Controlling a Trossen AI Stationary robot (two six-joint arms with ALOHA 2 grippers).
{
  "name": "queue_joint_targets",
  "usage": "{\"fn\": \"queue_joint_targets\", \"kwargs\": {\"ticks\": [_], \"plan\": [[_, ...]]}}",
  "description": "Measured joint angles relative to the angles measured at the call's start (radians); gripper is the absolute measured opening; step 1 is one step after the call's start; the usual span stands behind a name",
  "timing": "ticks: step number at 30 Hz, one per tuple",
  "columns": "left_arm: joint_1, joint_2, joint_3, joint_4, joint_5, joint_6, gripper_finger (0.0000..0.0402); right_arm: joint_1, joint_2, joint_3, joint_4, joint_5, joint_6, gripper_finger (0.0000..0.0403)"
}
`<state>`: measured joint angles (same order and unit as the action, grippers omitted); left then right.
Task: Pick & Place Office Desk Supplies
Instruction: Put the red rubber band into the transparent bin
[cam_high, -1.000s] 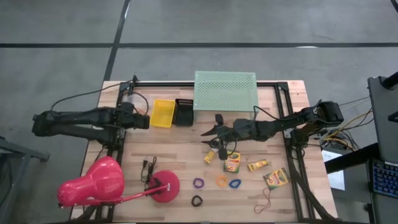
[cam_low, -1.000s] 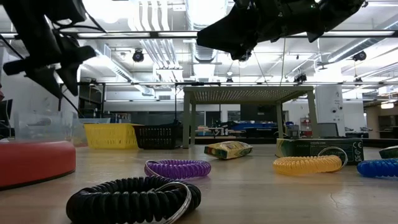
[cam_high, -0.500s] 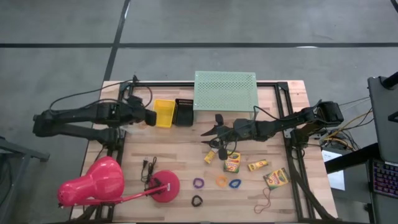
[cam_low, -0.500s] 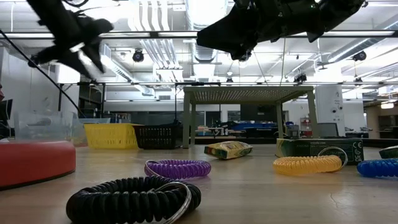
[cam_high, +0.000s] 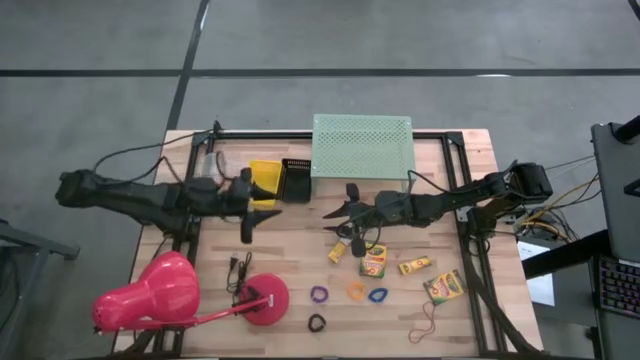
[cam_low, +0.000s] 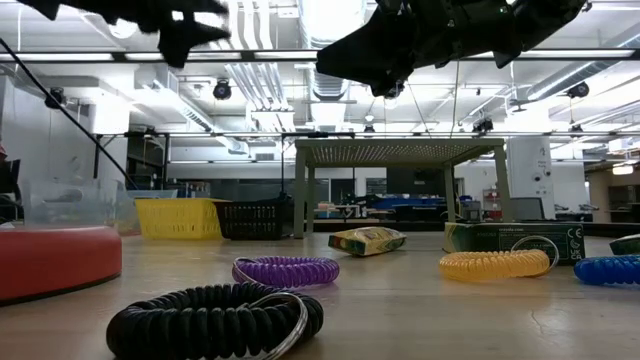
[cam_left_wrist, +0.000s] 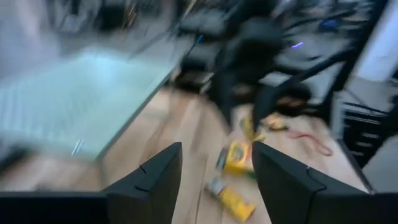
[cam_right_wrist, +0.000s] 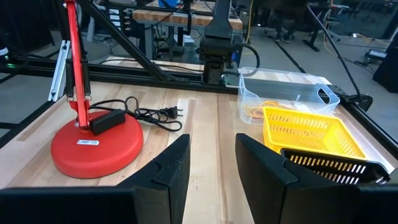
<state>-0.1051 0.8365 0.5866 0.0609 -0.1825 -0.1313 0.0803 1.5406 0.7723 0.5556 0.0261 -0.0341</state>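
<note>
Left gripper (cam_high: 250, 222): fingers spread, empty, near the yellow perforated plastic bin (cam_high: 264, 180), probably a sorting container; right gripper (cam_high: 340, 218): parted, empty, over the yellow-and-green cardboard crayon boxes (cam_high: 374, 261), presumably its target.

The wooden table (cam_high: 300, 250) carries crayon boxes (cam_high: 373, 263), ring loops (cam_high: 319, 295), a pink lamp (cam_high: 160, 292), yellow bin (cam_high: 262, 183), black bin (cam_high: 295, 179), green shelf (cam_high: 362, 146) (and, seemingly, rubber bands (cam_high: 428, 322)).

Small white label on red lamp base (cam_right_wrist: 96, 147) starts with "LAMP".
</note>
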Motion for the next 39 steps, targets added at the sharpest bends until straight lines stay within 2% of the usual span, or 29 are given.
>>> {"fn": "queue_joint_targets", "kwargs": {"ticks": [3,22,31,39], "plan": [[-0.028,-0.025,-0.011,0.052,0.001,0.053,0.0198,0.000,0.000,0.000,0.000,0.000,0.000,0.0123],[-0.026,-0.062,-0.017,0.041,0.000,0.046,0.0196,0.000,0.000,0.000,0.000,0.000,0.000,0.0123],[-0.027,-0.061,-0.023,-0.049,0.000,0.043,0.0196,0.000,0.000,0.000,0.000,0.000,0.000,0.0123],[-0.027,-0.061,-0.023,-0.051,0.000,0.043,0.0196,0.000,0.000,0.000,0.000,0.000,0.000,0.0123]]}}
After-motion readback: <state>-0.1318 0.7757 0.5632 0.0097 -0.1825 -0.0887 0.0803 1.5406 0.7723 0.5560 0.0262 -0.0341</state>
